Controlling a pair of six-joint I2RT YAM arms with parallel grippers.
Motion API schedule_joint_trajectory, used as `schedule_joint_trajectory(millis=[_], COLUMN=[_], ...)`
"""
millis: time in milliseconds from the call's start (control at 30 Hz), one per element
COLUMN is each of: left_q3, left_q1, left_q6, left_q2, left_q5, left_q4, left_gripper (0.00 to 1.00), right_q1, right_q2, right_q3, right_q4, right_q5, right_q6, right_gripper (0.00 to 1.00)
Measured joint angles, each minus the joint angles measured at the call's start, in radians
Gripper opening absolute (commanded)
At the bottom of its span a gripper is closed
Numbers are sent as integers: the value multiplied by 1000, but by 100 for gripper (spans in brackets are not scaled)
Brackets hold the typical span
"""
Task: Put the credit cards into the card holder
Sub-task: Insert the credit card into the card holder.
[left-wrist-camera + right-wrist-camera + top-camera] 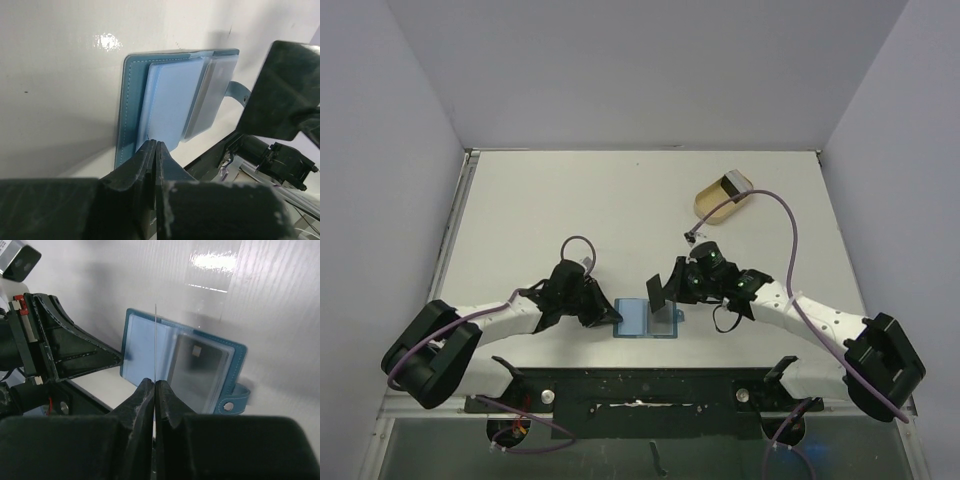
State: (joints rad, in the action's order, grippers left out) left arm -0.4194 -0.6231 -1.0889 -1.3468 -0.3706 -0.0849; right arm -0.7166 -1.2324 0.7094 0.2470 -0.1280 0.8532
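At lower centre-left, the left end effector [155,146], pinched closed and empty, pins the card holder [636,322] to the desk [570,200]. Just right, the right end effector [155,386] clamps a credit card [155,340] edge-on. If tilted, the card could miss the pocket or drag the holder free.

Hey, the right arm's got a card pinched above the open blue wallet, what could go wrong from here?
1. The right gripper pinches the credit card by one edge only; catching a pocket lip, it could twist or slip out.
2. The left gripper, shut, meets the card holder at just one edge, so a push might slide or pivot it.
3. One pocket already holds a stored card; aiming there would likely jam.
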Motion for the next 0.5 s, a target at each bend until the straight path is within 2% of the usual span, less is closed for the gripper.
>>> schedule_joint_trajectory(millis=[200, 333, 500], left_q3=[11, 21, 20], left_q1=[-11, -14, -17], left_q6=[-16, -21, -9], left_q2=[9, 41, 64], left_q5=[4, 23, 56], left_q4=[-20, -13, 24], left_gripper=[0, 16, 22], right_q1=[-10, -14, -18], right_q2=[-11, -30, -57], right_q3=[-84, -122, -165], right_q4=[-90, -142, -193], right_q5=[-61, -81, -95], right_q6=[104, 146, 174], right_gripper=[0, 0, 0])
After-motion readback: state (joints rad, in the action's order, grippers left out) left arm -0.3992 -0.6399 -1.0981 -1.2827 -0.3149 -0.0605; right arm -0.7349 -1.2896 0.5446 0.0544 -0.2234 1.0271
